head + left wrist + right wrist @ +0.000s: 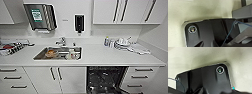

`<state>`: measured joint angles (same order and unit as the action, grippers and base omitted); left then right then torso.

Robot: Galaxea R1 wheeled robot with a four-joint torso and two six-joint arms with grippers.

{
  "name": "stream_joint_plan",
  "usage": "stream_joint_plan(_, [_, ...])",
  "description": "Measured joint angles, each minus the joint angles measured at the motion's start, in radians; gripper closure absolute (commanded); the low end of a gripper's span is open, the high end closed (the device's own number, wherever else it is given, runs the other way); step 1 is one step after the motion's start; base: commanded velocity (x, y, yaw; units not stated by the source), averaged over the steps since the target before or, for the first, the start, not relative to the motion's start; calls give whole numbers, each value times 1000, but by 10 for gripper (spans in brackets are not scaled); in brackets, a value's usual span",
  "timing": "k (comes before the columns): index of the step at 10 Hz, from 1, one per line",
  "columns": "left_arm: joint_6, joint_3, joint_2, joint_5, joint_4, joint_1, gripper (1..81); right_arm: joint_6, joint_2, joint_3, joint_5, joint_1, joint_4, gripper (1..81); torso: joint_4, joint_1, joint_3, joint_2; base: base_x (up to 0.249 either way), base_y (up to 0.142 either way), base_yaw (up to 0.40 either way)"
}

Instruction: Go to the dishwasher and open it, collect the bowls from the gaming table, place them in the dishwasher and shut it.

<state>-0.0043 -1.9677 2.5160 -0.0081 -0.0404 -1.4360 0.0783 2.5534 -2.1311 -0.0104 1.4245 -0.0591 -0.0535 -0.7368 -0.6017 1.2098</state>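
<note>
The dishwasher stands open under the white counter, right of centre in the head view. Its dark interior with wire racks shows, and the door is folded down toward the lower edge of the picture. The bowls and the gaming table are out of view. In both wrist views the robot's dark plate lies over a pale speckled floor, and no fingers can be made out.
A steel sink with dishes in it is set in the counter, tap behind it. A dish rack sits at the left, stacked plates at the right. White drawers flank the dishwasher; wall cabinets hang above.
</note>
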Motion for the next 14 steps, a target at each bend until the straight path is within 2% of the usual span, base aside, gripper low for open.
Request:
stream_joint_plan(3, [0, -54, 51, 1, 0, -26, 10, 0, 54, -51, 10, 11, 0, 10, 0, 72, 78, -110, 0, 0, 0])
stream_joint_plan(6, [0, -160, 114, 1, -1, -36, 10, 0, 57, -61, 9, 33, 0, 10, 0, 141, 152, -214, 0, 0, 0])
stream_joint_plan(9, [0, -269, 196, 2, -4, -41, 10, 0, 82, -83, 10, 38, 0, 10, 0, 203, 168, -308, 0, 0, 0])
stream_joint_plan(11, [1, -324, 232, 1, -6, -41, 10, 0, 123, -157, 10, 39, 0, 10, 0, 250, 171, -382, 0, 0, 0])
stream_joint_plan(12, [2, -344, 243, 3, -6, -46, 10, 0, 133, -177, 10, 41, 0, 10, -4, 268, 182, -411, 0, 0, 0])
stream_joint_plan(13, [3, -354, 253, 4, -7, -50, 10, 0, 184, -287, 8, 44, 0, 10, -10, 285, 203, -438, 0, 0, 0])
stream_joint_plan(14, [3, -356, 258, 1, -8, -47, 10, -1, 213, -339, 9, 42, 1, 10, -13, 303, 214, -462, 0, 0, 0])
